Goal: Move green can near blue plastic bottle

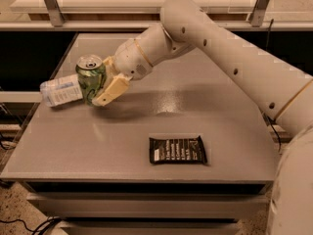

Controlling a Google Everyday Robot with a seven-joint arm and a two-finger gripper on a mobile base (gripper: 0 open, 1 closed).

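Observation:
The green can is upright at the left of the grey table, light green with dark swirls and a silver top. My gripper is opening around the green can, one cream finger on its near side. The blue plastic bottle lies on its side at the table's left edge, right behind and left of the can, partly hidden by it. I cannot tell whether can and bottle touch.
A flat black snack bar wrapper lies at the front middle of the table. My white arm reaches in from the right across the table's back. A shelf with metal posts runs behind the table.

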